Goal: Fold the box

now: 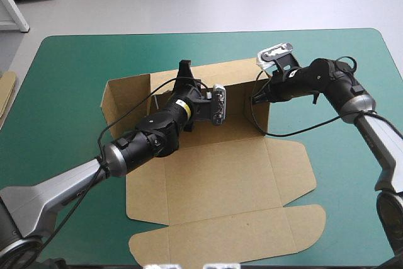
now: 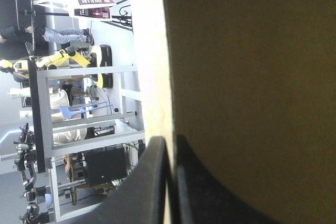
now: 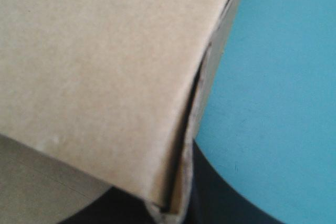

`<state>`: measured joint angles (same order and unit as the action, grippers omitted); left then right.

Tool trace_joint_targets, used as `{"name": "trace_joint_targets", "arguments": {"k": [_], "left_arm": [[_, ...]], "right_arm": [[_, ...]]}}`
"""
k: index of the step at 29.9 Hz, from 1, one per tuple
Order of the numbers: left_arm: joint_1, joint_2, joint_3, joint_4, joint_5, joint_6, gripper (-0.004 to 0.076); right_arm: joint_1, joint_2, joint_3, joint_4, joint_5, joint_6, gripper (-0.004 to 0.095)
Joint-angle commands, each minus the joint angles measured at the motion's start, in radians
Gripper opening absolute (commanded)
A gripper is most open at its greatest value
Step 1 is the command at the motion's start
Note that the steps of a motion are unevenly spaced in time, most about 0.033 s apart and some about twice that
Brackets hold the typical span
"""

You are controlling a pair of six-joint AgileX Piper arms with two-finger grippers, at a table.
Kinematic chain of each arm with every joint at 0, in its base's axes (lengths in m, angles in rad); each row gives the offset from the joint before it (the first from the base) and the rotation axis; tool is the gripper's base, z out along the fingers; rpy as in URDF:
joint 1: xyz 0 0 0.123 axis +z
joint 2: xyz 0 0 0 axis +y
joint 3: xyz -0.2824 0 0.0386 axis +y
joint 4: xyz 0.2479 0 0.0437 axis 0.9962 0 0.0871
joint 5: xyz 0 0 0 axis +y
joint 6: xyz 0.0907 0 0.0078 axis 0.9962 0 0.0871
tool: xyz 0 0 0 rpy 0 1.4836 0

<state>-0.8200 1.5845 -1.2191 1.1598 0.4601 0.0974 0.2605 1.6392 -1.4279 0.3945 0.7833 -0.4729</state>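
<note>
**Jaws.** Left gripper (image 2: 170, 139): black fingers all but shut, clamped on the upper edge of the rear wall (image 1: 236, 74) of the box (image 1: 220, 174), one finger on each face of the sheet. Right gripper (image 3: 181, 177): likewise nearly closed, pinching board at the rear right corner, where the right side wall (image 1: 267, 118) meets the rear wall.

**Position.** The box sits mid-table on the teal-green cover (image 1: 75, 67) — rear and both side walls raised, base and lid panel (image 1: 239, 231) lying flat toward the near edge. A spare board edge (image 1: 5, 96) lies at the table's left edge.

**Handling (judged).** The brown board looks light. It should be stiff across each panel but hinge freely at the score lines. The sheet is thin, so a hard pinch may dent an edge. Raised walls will probably spring outward if released untucked. Take hold at a free upper edge near a corner — not mid-panel, where the sheet would bow.
</note>
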Motion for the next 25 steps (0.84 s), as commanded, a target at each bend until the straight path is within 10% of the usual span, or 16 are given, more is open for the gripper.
{"name": "trace_joint_targets", "arguments": {"k": [1,9,25], "left_arm": [[-0.006,-0.046,-0.024,0.029,-0.117,-0.03,0.0034],[-0.078,-0.109,-0.024,-0.036,-0.123,-0.089,0.0397],[-0.051,-0.24,-0.058,-0.335,-0.219,-0.255,0.041]], "right_arm": [[0.013,-0.032,-0.028,0.086,0.023,-0.036,-0.0019],[0.013,-0.032,-0.028,0.013,0.019,0.059,-0.0019],[0.011,-0.032,-0.028,0.009,0.034,0.083,-0.0019]]}}
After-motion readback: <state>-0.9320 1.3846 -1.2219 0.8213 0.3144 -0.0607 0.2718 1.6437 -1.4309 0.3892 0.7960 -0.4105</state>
